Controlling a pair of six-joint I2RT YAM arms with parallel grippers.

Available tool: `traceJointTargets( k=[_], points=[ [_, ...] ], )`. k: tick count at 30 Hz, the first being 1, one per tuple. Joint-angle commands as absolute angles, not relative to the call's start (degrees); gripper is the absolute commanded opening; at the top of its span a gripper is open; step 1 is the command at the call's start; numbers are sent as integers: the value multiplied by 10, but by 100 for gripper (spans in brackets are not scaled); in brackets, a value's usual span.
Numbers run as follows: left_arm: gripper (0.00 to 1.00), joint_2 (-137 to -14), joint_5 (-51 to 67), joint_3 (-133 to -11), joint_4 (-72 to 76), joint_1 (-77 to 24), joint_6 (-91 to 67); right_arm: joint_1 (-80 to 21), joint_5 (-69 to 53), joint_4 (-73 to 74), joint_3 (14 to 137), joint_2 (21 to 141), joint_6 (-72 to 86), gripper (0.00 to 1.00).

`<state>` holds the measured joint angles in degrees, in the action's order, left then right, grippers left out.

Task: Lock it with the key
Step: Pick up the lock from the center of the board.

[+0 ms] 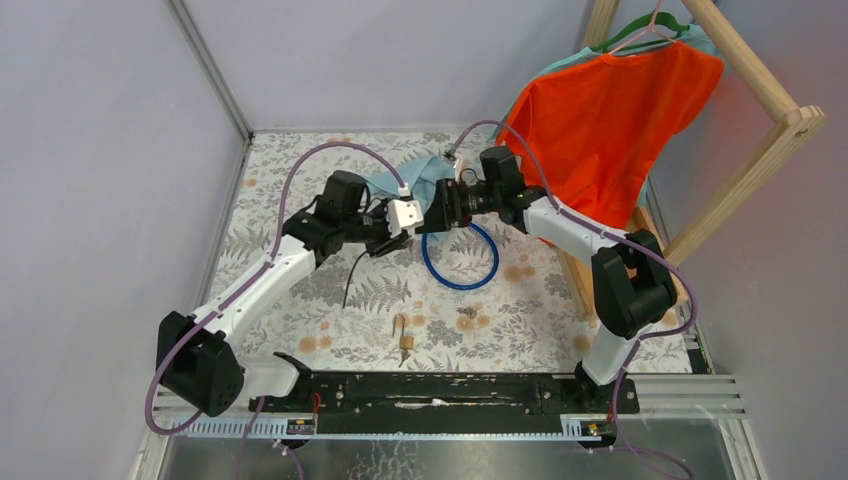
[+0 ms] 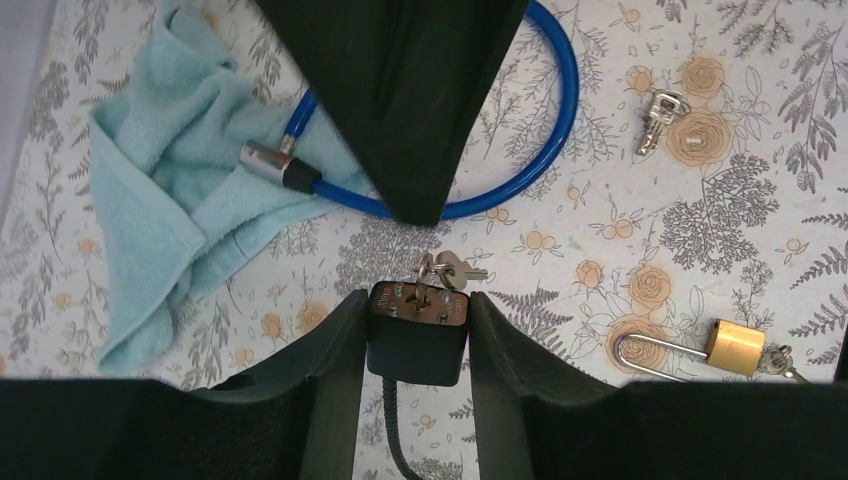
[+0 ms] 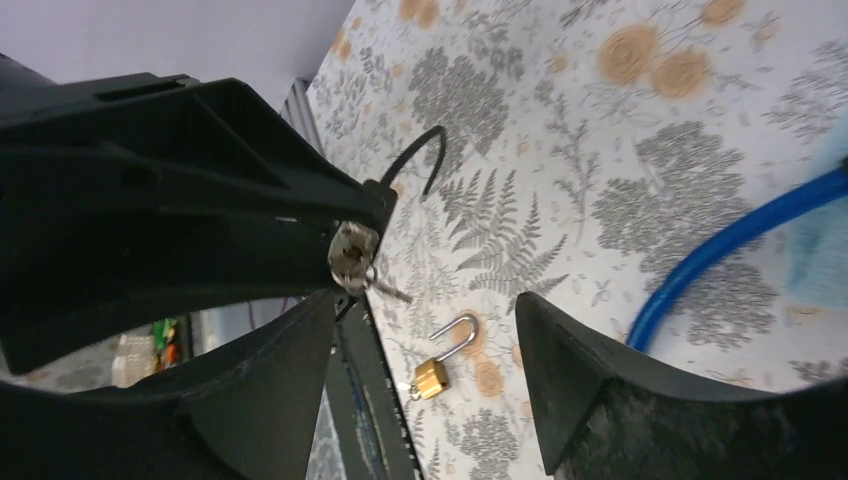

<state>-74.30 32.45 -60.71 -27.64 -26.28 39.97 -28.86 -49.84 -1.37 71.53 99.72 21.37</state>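
Black fingers of the left gripper (image 2: 418,298) are clenching a black rectangular block (image 2: 418,345) that is trailing a black cord. The small grey metal key bunch (image 2: 446,270) is sticking out of the block's top face, just outside the blue cable loop (image 2: 560,120). Its long axis is pointing at the right gripper (image 3: 422,300), which is hanging spread and empty over the loop's rim, so it looks best placed to take the key. No writing is showing legibly.

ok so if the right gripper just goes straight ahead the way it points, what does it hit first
Most likely the keys sticking out of the black lock that the left gripper holds. They sit off-centre before the open jaws of the right gripper, though depth is hard to judge.
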Motion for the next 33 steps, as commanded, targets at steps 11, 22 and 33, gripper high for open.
traceJointTargets(
  k=[11, 22, 33],
  points=[
    [2, -726, 297, -587, -204, -312, 446, -329, -571, -101, 732, 1034, 318, 58],
    [2, -731, 271, -583, -177, -316, 426, -343, -580, -132, 711, 1045, 336, 44],
    [30, -724, 264, -569, -175, -316, 419, -318, -578, -102, 726, 1036, 282, 5]
  ],
)
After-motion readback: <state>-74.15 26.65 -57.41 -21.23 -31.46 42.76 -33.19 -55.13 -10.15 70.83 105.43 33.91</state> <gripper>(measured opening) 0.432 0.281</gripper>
